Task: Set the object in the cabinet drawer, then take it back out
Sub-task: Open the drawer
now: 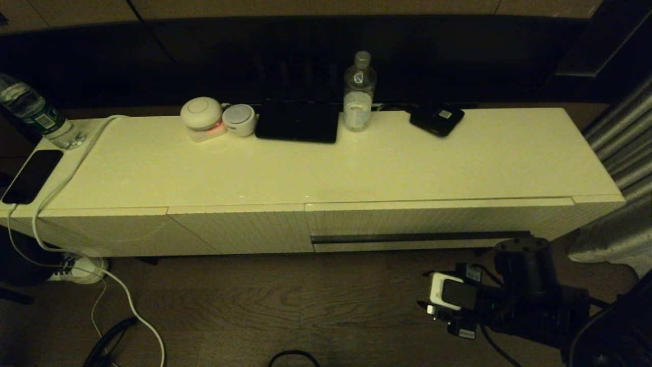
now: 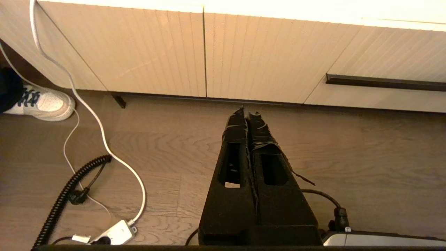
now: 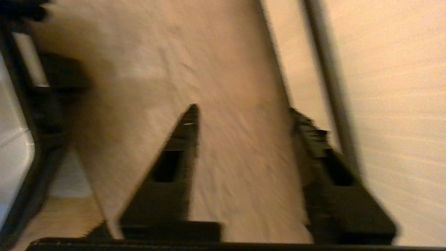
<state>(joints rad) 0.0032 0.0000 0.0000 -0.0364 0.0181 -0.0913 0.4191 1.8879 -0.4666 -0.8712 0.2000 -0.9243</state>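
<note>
At the upper left of the head view a clear plastic water bottle with a green label (image 1: 35,114) stands on the end of the long, low white cabinet (image 1: 356,168). Just below it lies a flat black phone (image 1: 33,176), and a white cable (image 1: 61,188) runs past it over the edge down to the wooden floor (image 1: 254,306), near a white sneaker (image 1: 76,267).

The left gripper (image 2: 247,113) hangs low over the floor in front of the plain ribbed panels. Its two black fingers are pressed together with nothing between them.

Along the back edge of the cabinet top, left of centre, sit a round white domed device (image 1: 202,117) and, touching it, a smaller white round speaker (image 1: 239,120). A flat black rectangular device (image 1: 298,122) lies just to their right on the cabinet top, a dark shape whose detail is hard to make out. Beside it stands a clear, capped water bottle (image 1: 359,94). Further right rests a flat black device with a white label (image 1: 437,120).

Below, at the lower right, the wide white ribbed drawer with a long dark handle strip (image 1: 420,237) is closed. The right arm (image 1: 519,295) sits low in front of it. The right gripper (image 3: 244,109) has its fingers spread about halfway apart and holds nothing, with the floor beneath and the handle strip close beside one finger.

A grey pleated curtain (image 1: 621,153) fills the right edge.
</note>
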